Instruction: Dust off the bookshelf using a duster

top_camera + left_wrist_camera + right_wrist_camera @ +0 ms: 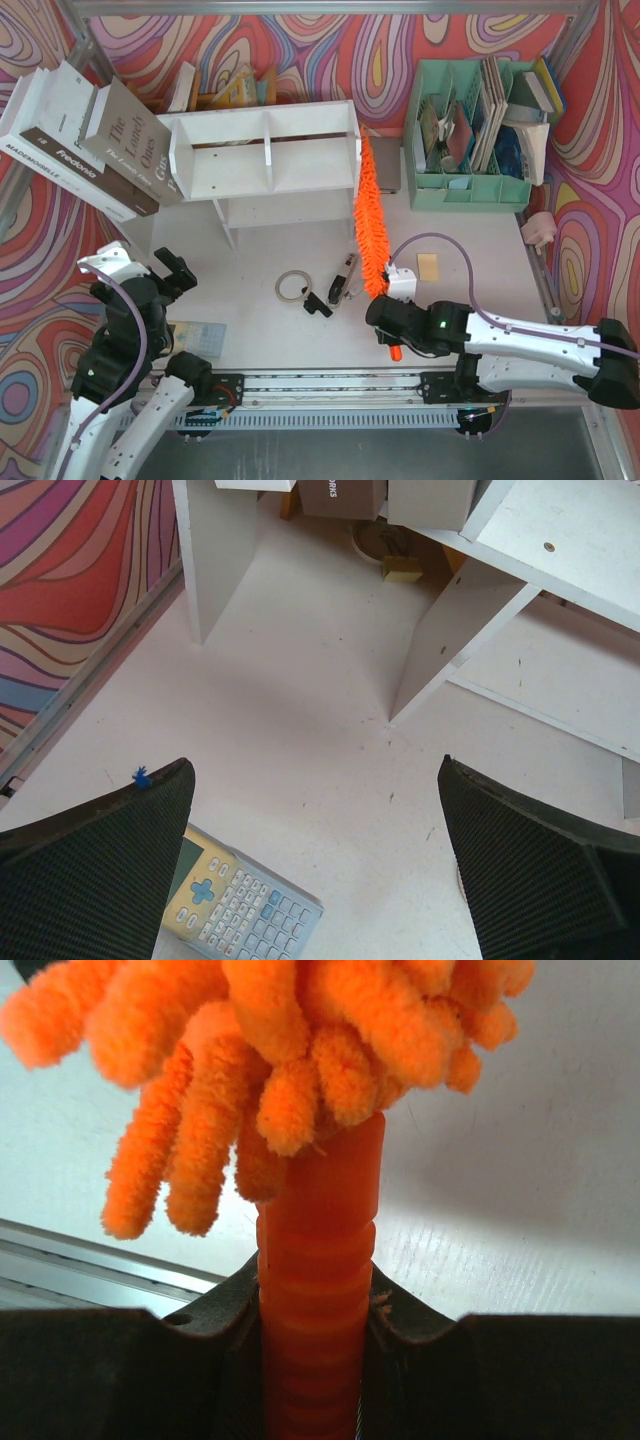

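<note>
**Top view, largest item first.** You see the white table (480, 250) carrying the bookshelf (265, 150), which has 2 tiers and 1 central divider and stands at the rear, left of centre. 3 large books (90, 135) lie tilted beside its left end. A mint green organiser (470, 135) stands well apart on the right. The duster (370, 215) runs along the shelf's right end panel, its fluffy head pointing away from you. Your right gripper (318, 1360) is clamped on the duster's ribbed orange handle, just below the strands. Your left gripper (175, 270) hangs with jaws spread wide, holding nothing, near a calculator (240, 905).
</note>
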Motion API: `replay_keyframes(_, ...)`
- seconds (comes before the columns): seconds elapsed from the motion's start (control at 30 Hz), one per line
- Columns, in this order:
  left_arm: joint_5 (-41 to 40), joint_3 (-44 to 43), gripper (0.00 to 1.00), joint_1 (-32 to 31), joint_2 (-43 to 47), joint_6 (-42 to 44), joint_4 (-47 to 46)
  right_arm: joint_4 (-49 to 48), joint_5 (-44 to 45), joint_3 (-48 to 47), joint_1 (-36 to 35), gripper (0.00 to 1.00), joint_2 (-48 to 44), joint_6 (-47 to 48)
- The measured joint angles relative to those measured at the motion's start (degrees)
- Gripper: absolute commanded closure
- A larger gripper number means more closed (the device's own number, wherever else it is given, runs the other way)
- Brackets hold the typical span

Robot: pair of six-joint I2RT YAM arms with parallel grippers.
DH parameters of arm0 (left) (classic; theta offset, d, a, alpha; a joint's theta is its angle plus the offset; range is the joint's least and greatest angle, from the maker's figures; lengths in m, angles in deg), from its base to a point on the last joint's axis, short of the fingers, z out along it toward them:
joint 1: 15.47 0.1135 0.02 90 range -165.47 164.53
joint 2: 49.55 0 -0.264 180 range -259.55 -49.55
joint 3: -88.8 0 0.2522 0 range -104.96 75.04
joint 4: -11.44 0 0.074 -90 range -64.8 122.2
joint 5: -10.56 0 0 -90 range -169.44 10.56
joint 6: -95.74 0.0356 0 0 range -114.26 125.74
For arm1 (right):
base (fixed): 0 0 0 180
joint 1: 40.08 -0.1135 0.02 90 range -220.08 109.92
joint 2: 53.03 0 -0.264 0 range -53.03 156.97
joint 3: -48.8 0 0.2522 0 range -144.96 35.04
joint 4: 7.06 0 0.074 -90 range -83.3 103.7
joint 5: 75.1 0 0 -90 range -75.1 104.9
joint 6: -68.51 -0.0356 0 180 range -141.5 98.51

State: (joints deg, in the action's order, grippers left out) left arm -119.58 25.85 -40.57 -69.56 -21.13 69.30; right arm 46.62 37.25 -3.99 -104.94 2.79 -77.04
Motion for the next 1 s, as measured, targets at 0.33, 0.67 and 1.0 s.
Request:
replay_keyframes(0.33,0.0,0.0,0.02,0.0,-0.5,0.02,0.0,-3.87,-3.82,3.82,0.0,1.0,7.85,-1.31)
replay_keyframes(0.67,0.0,0.0,0.02,0.0,-0.63,0.0,0.0,2.89,-0.09,-4.55,0.07,1.0,3.5,-0.94)
replay_keyframes(1.0,0.0,0.0,0.02,0.0,-0.63,0.0,0.0,1.64,1.81,-5.16,0.04,1.0,1.7,0.48)
